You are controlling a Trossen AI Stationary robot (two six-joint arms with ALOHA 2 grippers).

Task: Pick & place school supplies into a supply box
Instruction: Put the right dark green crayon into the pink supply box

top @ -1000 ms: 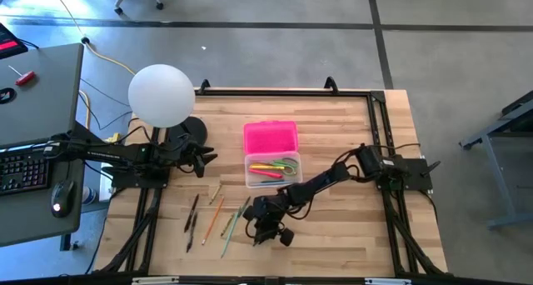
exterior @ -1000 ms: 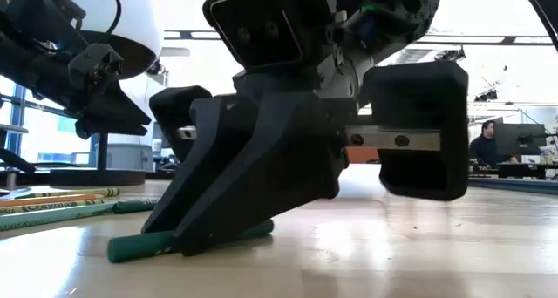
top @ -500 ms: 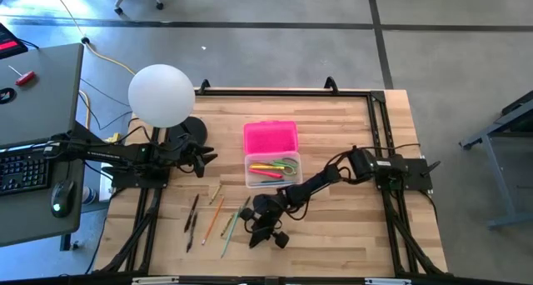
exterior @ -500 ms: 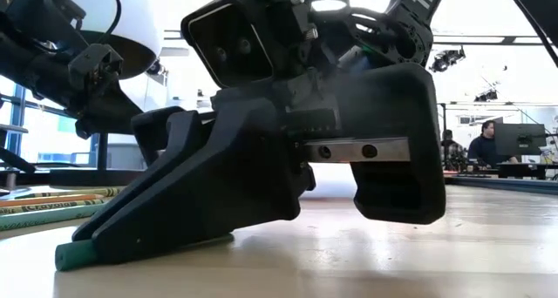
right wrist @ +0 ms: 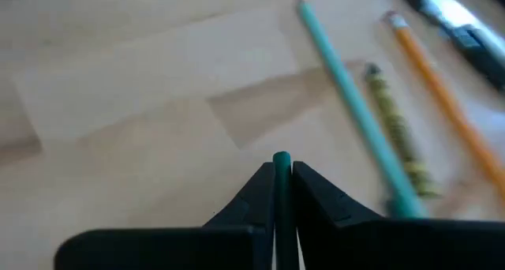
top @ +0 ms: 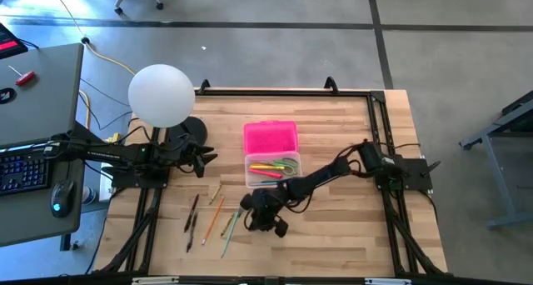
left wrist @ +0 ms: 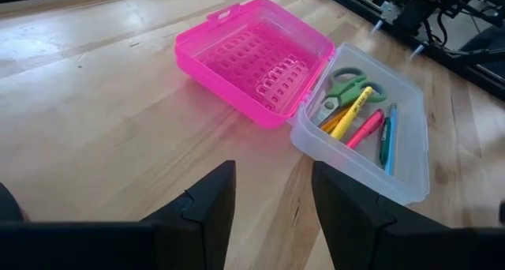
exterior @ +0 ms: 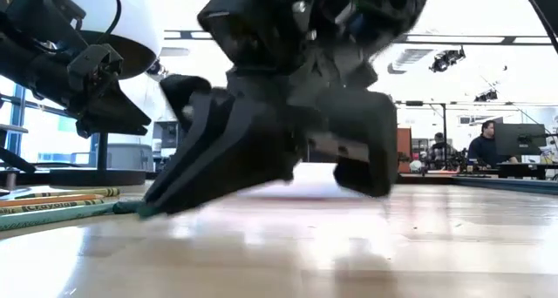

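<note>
A thin green pencil [right wrist: 282, 183] sits pinched between the closed fingers of the right end effector [top: 260, 217], lower centre of the high view, just below the open supply box [top: 272, 170]. It looks light, stiff and slick, best held mid-shaft. The left end effector [left wrist: 268, 199] waits with fingers apart at centre left. Loose pencils [top: 218, 217] lie on the wooden surface [top: 350, 235]; grey floor surrounds it.

Both arms were matte black, built of slim jointed links running out from dark bases bolted to a black frame, with black cables looping near the right base. The right end effector [exterior: 296, 172] was a chunky black block with wedge-shaped fingers; the left end effector [left wrist: 272, 203] showed two dark, angular, flat-faced fingers.
</note>
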